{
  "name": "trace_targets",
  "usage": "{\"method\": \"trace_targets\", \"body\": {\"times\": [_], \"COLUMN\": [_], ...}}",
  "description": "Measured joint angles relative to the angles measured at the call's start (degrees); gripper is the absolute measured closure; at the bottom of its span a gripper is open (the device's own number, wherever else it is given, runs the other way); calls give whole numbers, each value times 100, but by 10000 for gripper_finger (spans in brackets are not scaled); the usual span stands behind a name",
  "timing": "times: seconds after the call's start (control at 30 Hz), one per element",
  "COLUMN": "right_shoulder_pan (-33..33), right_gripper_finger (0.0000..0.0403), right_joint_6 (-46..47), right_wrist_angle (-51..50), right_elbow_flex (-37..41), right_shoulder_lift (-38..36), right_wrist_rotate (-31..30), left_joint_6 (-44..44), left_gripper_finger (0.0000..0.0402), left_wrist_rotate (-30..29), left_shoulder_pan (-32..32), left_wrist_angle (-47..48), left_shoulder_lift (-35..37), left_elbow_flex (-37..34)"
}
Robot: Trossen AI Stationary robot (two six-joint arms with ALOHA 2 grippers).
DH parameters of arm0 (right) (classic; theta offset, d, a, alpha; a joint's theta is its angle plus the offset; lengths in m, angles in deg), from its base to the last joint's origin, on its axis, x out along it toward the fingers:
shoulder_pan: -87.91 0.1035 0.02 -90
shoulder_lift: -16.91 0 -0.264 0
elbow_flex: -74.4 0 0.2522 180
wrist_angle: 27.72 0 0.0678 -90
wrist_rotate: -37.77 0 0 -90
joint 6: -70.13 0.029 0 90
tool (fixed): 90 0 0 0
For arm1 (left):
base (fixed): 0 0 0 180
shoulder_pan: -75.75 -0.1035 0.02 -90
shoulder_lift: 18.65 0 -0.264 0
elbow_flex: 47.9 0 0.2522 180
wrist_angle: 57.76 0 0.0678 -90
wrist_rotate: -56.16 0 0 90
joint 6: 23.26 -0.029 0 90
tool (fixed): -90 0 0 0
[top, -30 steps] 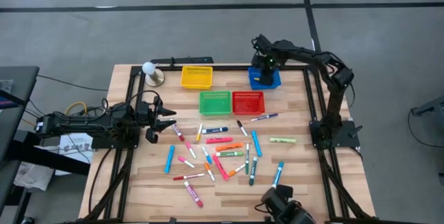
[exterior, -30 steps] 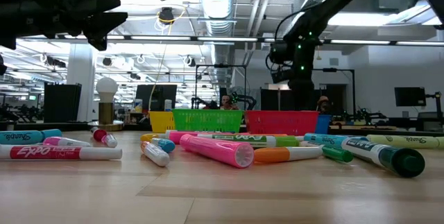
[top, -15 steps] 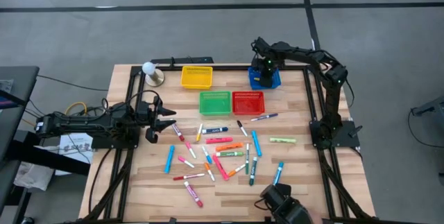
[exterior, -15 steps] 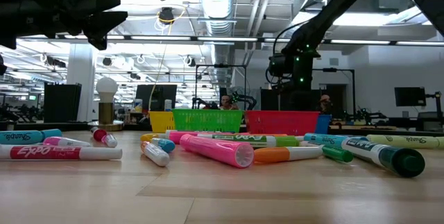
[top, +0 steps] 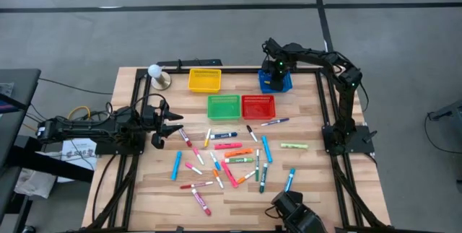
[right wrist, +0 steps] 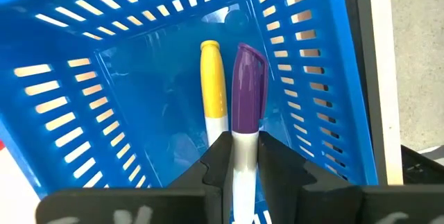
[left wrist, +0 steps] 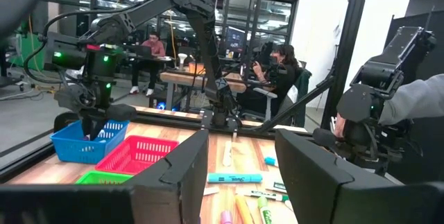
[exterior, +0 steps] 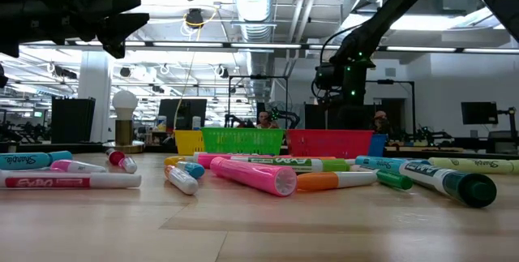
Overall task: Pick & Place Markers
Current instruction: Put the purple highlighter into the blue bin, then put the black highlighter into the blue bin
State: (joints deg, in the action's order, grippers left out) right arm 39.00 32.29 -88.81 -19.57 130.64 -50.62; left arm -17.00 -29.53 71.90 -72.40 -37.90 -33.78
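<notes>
Markers [top: 229,159] lie scattered across the near half of the desk [top: 325,190], about two dozen short capped pens in pink, red, orange, blue and green, some crossing or touching one another. One more, the purple-capped marker [right wrist: 246,92], sits between the fingers of the right pincer [right wrist: 236,156] inside the blue basket [right wrist: 83,64], beside a yellow-capped marker [right wrist: 213,78] already lying on its floor. The fingers stand narrow against the white barrel, and I cannot tell whether they grip it or have just begun to let go.

These pens look light and stiff, with smooth round plastic barrels that would probably roll on a nudge and slip under a loose pinch. The best hold seems to be across the middle of the barrel, choosing one that lies clear of its neighbours.

The left pincer [top: 171,123] hangs at the left edge of the desk, fingers spread and empty, near the pile.

The desk is pale wood, flat and bare-grained, framed by dark rails. A yellow basket [top: 204,80], green basket [top: 224,107] and red basket [top: 258,106] stand towards the far side, with a small bulb-shaped lamp [top: 157,76] at the far left corner. Beyond lies an open workshop with screens, other rigs and seated people.
</notes>
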Motion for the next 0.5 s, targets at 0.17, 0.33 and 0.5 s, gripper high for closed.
{"method": "trace_targets", "body": {"times": [0.17,0.33,0.5], "right_shoulder_pan": [0,1,82], "right_gripper_finger": [331,302,291], "right_joint_6": [28,31,306], "right_wrist_angle": [-11,-17,-27], "right_elbow_flex": [0,0,-1], "right_shoulder_lift": [0,0,-7], "right_wrist_rotate": [-2,-4,-200], "left_joint_6": [0,0,0], "left_gripper_finger": [234,234,234], "left_wrist_rotate": [-1,0,1], "left_shoulder_pan": [-1,-1,-1], "left_wrist_angle": [0,0,-1], "left_shoulder_lift": [0,0,0], "left_elbow_flex": [0,-1,0]}}
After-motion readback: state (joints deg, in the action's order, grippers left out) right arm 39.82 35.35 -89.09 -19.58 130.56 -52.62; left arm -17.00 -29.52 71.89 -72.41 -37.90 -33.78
